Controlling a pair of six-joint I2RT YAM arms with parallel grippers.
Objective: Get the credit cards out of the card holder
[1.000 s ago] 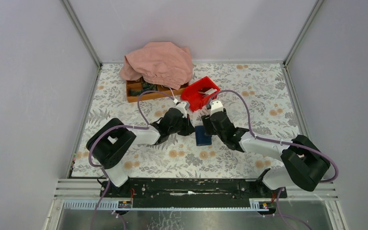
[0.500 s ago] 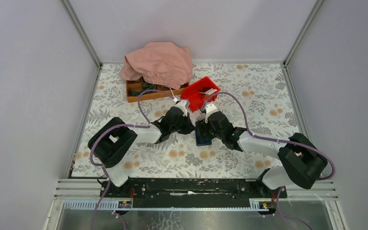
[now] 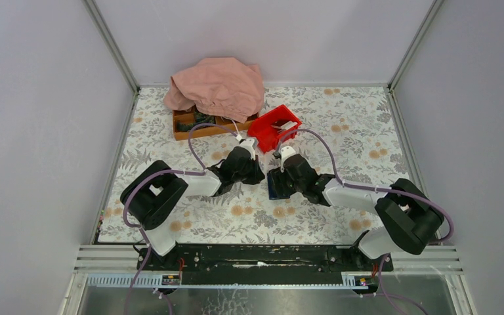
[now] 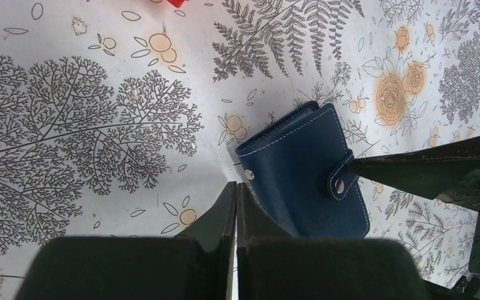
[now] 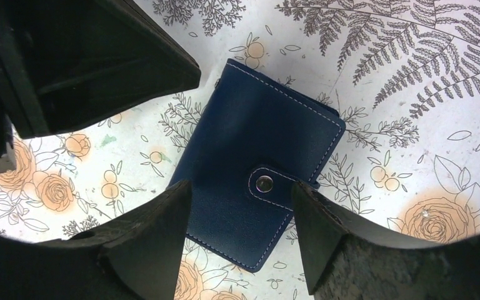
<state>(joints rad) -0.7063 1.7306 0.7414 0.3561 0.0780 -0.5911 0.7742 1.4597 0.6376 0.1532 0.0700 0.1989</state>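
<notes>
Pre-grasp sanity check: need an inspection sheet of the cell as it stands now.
Surface: floral table cover, lying flat.
Job's things: dark blue card holder, snapped shut; credit cards, nothing seen.
Clutter: red bin; wooden tray partly under pink cloth, all on the far side.
Grippers: left gripper shut, tip beside the holder's corner; right gripper open over the holder.
Cables: purple cable looped over each arm.
Surroundings: plain grey walls; nothing else seen.

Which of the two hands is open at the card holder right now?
The right hand: it is spread wide over the closed, dark blue card holder. The left hand is pinched shut, with its tips together beside the holder's edge.
</notes>
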